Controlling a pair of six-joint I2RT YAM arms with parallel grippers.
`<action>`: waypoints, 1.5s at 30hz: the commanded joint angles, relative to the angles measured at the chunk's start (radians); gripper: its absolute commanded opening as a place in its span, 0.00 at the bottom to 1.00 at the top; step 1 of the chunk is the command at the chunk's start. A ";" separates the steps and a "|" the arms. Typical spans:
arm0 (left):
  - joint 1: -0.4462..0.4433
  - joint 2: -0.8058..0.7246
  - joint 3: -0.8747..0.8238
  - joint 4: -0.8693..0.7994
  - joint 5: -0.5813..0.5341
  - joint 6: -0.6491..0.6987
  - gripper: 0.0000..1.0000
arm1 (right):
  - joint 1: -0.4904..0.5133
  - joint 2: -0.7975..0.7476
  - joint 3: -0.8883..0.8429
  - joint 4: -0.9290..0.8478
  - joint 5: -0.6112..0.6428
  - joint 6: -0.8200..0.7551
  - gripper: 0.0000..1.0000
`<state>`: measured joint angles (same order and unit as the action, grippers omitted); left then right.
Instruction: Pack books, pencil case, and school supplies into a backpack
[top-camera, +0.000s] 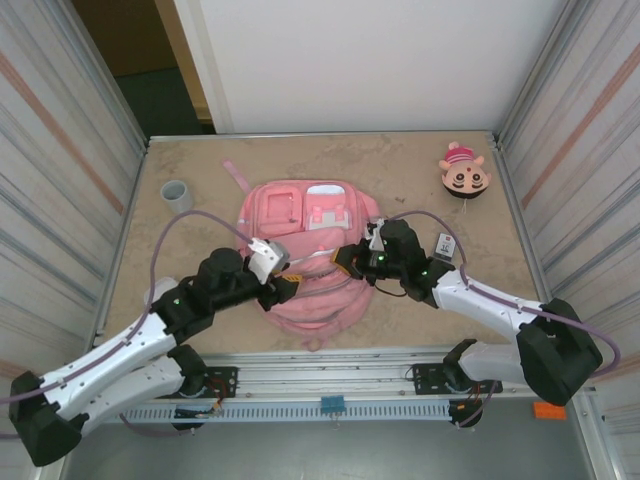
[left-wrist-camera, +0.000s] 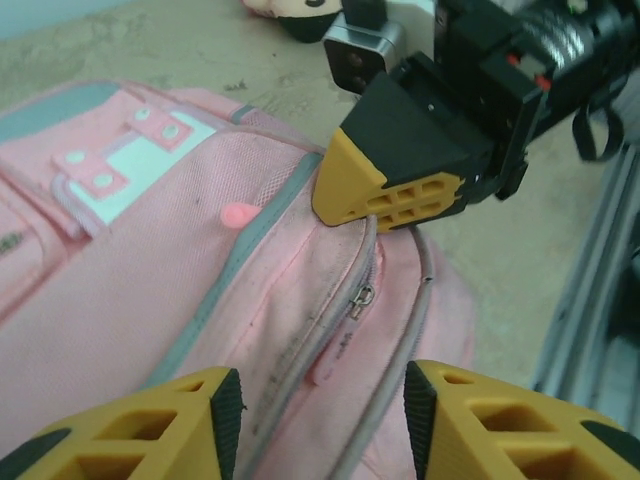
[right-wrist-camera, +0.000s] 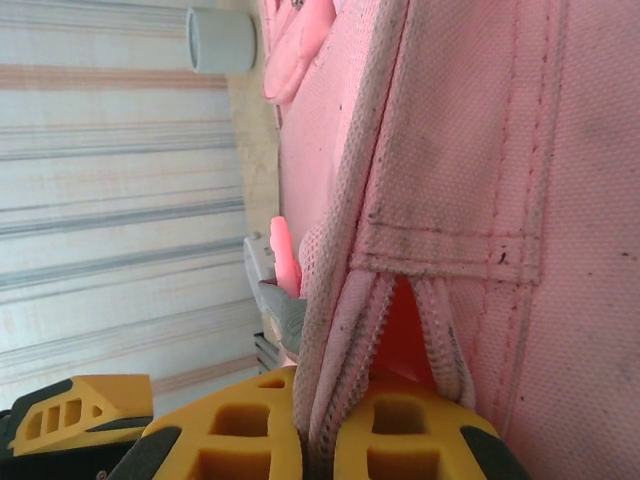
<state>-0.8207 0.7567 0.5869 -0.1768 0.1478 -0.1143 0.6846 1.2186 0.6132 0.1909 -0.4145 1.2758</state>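
Top external view, from left to right: a grey cup (top-camera: 177, 195) stands on the counter (top-camera: 400, 170) well to the left of the backpack (top-camera: 300, 225), near its far corner. The left pincer (top-camera: 283, 290) hovers over the backpack's near left part. In the left wrist view, the left pincer (left-wrist-camera: 320, 410) is released, its fingers spread to either side of the zip seam and gripping nothing, with the zip pull (left-wrist-camera: 360, 298) lying just ahead of them.

The pink backpack lies flat in the middle of the counter, pockets up. At its near right part sits the right pincer (top-camera: 345, 262). In the right wrist view, the right pincer (right-wrist-camera: 320, 440) is clenched on the backpack's fabric edge along the zip (right-wrist-camera: 440, 330). The zip gapes a little just above the fingers, and an orange-red surface shows in the slit. Whether that is lining or something packed, I cannot tell.

Just right of the backpack, beside the right arm, lies a small pale item (top-camera: 445, 245), too small to identify. A cartoon-face toy (top-camera: 464, 175) rests well beyond the backpack's far right corner.

My judgement is that the work is at the zip stage: the main compartment is only slightly parted, and the small item may yet need packing.
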 joint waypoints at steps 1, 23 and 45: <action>-0.015 -0.045 -0.025 -0.058 -0.008 -0.278 0.50 | 0.026 -0.022 0.087 -0.039 0.049 0.005 0.00; -0.026 0.077 -0.102 0.078 0.086 -0.371 0.62 | 0.063 -0.009 0.165 -0.103 0.049 -0.022 0.00; -0.034 0.305 -0.034 0.323 0.051 -0.309 0.42 | 0.092 -0.025 0.180 -0.122 0.031 -0.047 0.00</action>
<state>-0.8467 1.0561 0.5247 0.0700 0.2352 -0.4385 0.7517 1.2228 0.7372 0.0097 -0.3321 1.2652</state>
